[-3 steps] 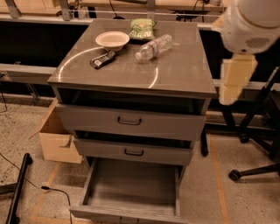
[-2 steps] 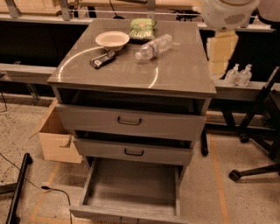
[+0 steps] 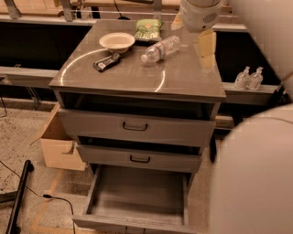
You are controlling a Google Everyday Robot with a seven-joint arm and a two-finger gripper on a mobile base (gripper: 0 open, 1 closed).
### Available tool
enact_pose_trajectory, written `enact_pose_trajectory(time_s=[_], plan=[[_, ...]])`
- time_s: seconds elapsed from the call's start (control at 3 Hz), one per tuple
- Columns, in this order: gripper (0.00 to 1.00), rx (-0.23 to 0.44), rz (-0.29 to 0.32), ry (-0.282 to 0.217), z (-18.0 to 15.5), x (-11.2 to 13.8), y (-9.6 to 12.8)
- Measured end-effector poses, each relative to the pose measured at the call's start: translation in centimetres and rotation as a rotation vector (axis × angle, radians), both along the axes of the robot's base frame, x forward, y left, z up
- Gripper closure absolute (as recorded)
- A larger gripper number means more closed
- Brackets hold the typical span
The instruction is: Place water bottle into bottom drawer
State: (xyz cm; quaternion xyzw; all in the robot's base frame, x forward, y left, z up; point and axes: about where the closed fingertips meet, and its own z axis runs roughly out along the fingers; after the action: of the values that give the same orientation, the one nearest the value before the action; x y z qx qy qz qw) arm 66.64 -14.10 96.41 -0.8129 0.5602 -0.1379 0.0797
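Note:
The water bottle [image 3: 160,49], clear with a white cap and a pale label, lies on its side on the grey cabinet top [image 3: 183,77], right of the white bowl [image 3: 117,41]. The bottom drawer [image 3: 137,192] is pulled open and its flat grey inside holds nothing. My gripper [image 3: 206,43] hangs below the white wrist [image 3: 199,13] over the back right of the cabinet top. It is just right of the bottle and apart from it, holding nothing that I can see.
A green snack bag [image 3: 148,29] lies behind the bottle and a black object [image 3: 106,62] in front of the bowl. Two white pump bottles [image 3: 249,77] stand on a ledge at right. A cardboard box [image 3: 57,141] sits left of the cabinet. My arm's body [image 3: 256,173] fills the lower right.
My gripper has moved left and up in view, from beside the cabinet's right edge to over its top near the bottle. The bottle and drawers have not moved.

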Motion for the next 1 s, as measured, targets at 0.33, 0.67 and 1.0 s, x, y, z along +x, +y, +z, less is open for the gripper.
enact_pose_trajectory(time_s=[0.33,0.67,1.0], plan=[[0.0,0.03,0.075,0.009,-1.8,2.9,0.8],[0.0,0.035,0.076,-0.008,-1.9,3.5,1.0],[0.0,0.043,0.091,-0.111,-0.8,5.8,0.6]])
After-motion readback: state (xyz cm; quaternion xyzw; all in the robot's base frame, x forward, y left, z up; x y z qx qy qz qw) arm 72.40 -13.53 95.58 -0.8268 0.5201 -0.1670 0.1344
